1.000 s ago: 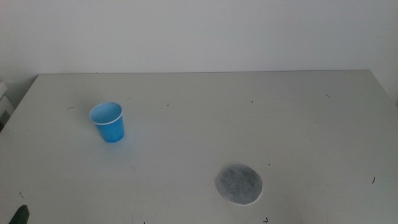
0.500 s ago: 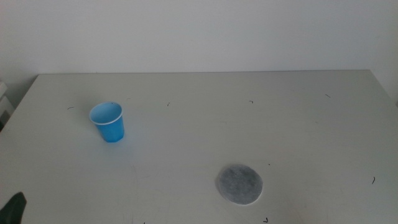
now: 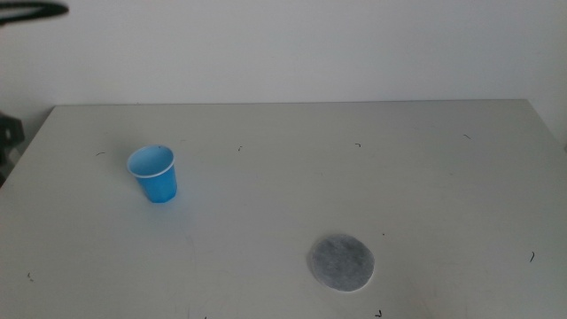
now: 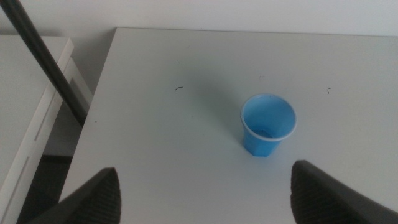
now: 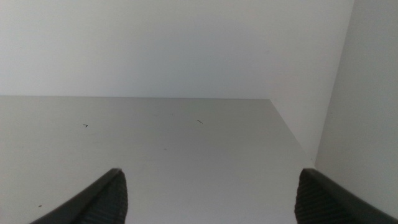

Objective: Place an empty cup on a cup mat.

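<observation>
The blue cup [image 3: 152, 174] stands upright and empty on the left part of the white table [image 3: 283, 177]. The grey round cup mat [image 3: 341, 262] lies flat near the front, right of centre, well apart from the cup. Part of my left gripper shows at the left edge of the middle view. In the left wrist view my left gripper [image 4: 204, 168] is open and empty, raised above the table, with the cup [image 4: 267, 124] ahead of it between the lines of its jaws. My right gripper [image 5: 211, 171] is open and empty over bare table at the right; neither the cup nor the mat shows in its view.
A dark cable [image 3: 27, 11] crosses the top left corner of the middle view. A dark part [image 3: 7, 133] of my left gripper shows at the table's left edge. In the left wrist view a dark rod [image 4: 43, 62] and a white shelf [image 4: 31, 124] stand beside the table's left edge.
The dark tip of my left gripper at the bottom left corner has left the middle view. A dark cable has come in at the top left. Cup and mat have not moved.
</observation>
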Robot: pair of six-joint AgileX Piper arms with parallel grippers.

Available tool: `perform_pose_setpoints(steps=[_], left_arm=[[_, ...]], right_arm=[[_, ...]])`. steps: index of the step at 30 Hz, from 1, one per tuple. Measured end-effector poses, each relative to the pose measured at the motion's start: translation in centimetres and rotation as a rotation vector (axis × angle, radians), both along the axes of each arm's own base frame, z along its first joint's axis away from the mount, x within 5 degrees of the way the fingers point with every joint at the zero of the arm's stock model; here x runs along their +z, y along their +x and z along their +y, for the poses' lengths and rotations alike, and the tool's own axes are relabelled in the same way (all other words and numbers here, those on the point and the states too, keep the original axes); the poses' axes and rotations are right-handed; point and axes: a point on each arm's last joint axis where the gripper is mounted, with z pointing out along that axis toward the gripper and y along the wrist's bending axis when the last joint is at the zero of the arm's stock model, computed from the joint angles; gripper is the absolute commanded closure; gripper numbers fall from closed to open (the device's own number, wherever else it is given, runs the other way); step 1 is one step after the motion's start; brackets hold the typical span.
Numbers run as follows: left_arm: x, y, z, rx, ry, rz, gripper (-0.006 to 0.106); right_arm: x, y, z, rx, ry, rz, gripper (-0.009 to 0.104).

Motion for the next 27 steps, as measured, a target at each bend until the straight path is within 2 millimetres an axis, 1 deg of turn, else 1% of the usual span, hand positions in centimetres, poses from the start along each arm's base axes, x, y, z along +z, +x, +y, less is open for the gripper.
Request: perform_pose_setpoints(steps=[1,2,4,6,10,14,15,19,27], left_arm=[[1.2,0.7,0.0,0.003,-0.001,0.012,-0.005],[1.8,1.7,0.0,0.006,-0.003,0.036,-0.005],[3.6,3.4,0.0,0.012,-0.003,0.068,-0.005],[5.3,4.8,0.0,0.018,-0.004,0.093,-0.005],[7.0,7.3,0.0,0.028,-0.01,0.168,-0.005],[7.2,9.6,-0.1,0.031,-0.021,0.246,-0.005],[6.9,10.1,-0.1,0.031,-0.022,0.263,-0.005],[5.6,11.7,-0.2,0.029,-0.031,0.325,-0.005],[3.2,13.9,-0.5,0.014,-0.064,0.405,-0.005]], right_arm=[[0.0,0.0,0.0,0.0,0.0,0.0,0.001],[0.0,0.0,0.0,0.0,0.0,0.0,0.001],[0.0,0.0,0.0,0.0,0.0,0.0,0.001],[0.0,0.0,0.0,0.0,0.0,0.0,0.001],[0.0,0.0,0.0,0.0,0.0,0.0,0.001],[0.0,0.0,0.0,0.0,0.0,0.0,0.001],[0.0,0.0,0.0,0.0,0.0,0.0,0.001],[0.0,0.0,0.0,0.0,0.0,0.0,0.001],[0.0,0.0,0.0,0.0,0.0,0.0,0.001]])
